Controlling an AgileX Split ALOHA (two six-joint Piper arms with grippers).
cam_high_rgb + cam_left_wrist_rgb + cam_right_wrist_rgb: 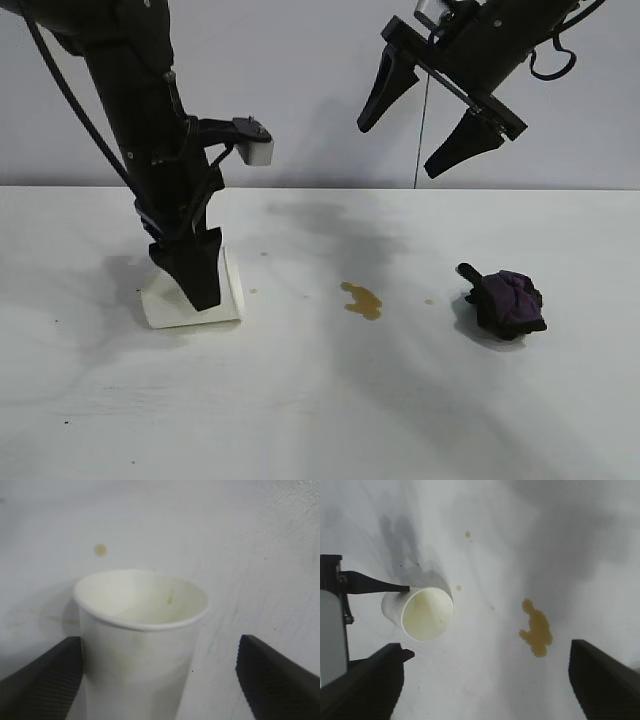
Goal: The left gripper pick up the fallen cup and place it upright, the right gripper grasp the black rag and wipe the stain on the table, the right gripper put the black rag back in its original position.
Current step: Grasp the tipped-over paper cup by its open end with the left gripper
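1. The left gripper [196, 270], a black robot arm ending in two pointed black fingers with a small grey box near its wrist, points steeply down at the left of the wide flat white table [320, 400]. Its jaws stand wide apart and hold nothing.
2. The cup [190, 295], a plain white tapered paper cup with a rolled rim, lies on its side on the table directly beneath the left gripper, which partly hides it in the exterior view. In the left wrist view the cup [140, 645] lies between the two ribbed black fingers [42, 680], its open mouth facing toward the wrist camera; one finger is just beside its wall, the other stands clear of it.
3. The right gripper [425, 110], a black arm with two pointed fingers and looped black cables, hangs high above the table at upper right, tilted downward. Its jaws are spread wide and empty.
4. The stain [362, 299], a small irregular yellowish-brown liquid blotch, lies near the table's middle, between cup and rag; tiny droplets dot the surface around it. The right wrist view shows the stain [536, 628] apart from the mouth of the cup [422, 612].
5. The black rag [505, 303], a small bunched lump of black cloth with dark purple folds, rests on the table at right, below the right gripper and well apart from it.
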